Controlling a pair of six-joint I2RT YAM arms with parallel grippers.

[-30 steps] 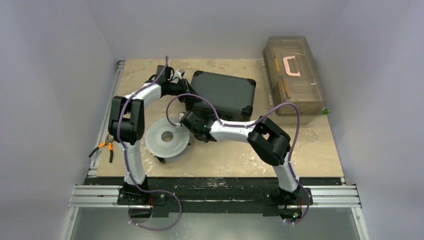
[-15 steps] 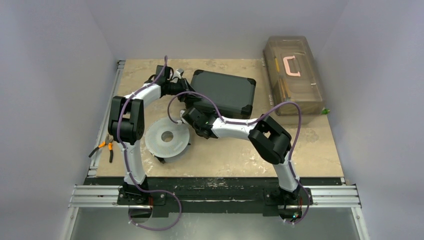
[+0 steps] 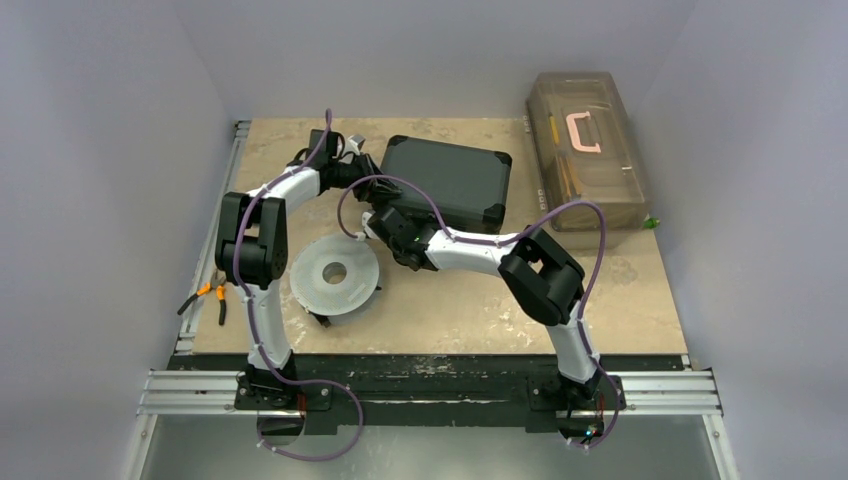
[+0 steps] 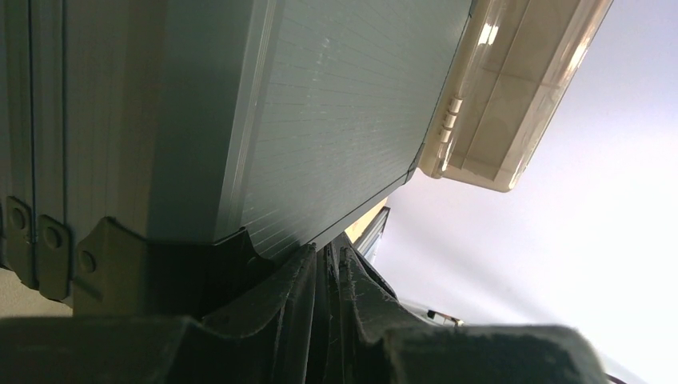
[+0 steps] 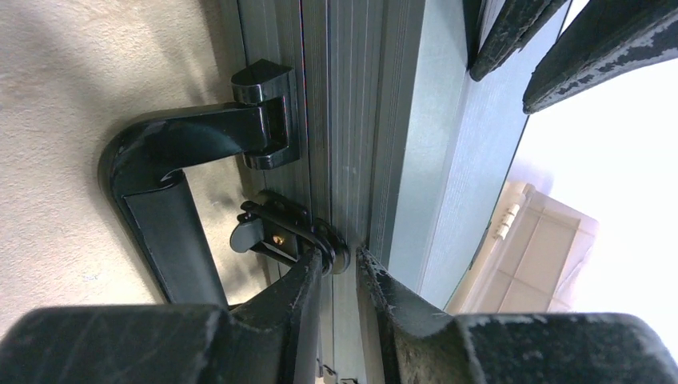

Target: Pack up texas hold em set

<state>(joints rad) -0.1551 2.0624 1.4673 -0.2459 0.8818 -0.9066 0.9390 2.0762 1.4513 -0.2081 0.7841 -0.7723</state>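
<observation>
The texas hold em set is a black briefcase [image 3: 445,183], lid down, at the back middle of the table; its chips, cards and buttons are hidden. My left gripper [image 3: 372,182] rests against the case's left end. In the left wrist view its fingers [image 4: 329,254] stand nearly together below the ribbed lid [image 4: 320,104]. My right gripper [image 3: 382,215] is at the case's front side. There its fingertips [image 5: 340,260] stand a little apart over the seam, the left tip touching the black latch [image 5: 280,228] beside the handle [image 5: 172,216].
A translucent brown toolbox [image 3: 585,140] with a pink handle stands right of the case. A grey-white disc [image 3: 335,272] lies in front of the case at the left. Orange-handled pliers [image 3: 210,293] lie at the table's left edge.
My right gripper has moved up along the case's front toward the latch and its jaws have parted slightly. The left arm has stayed at the case's left end.
</observation>
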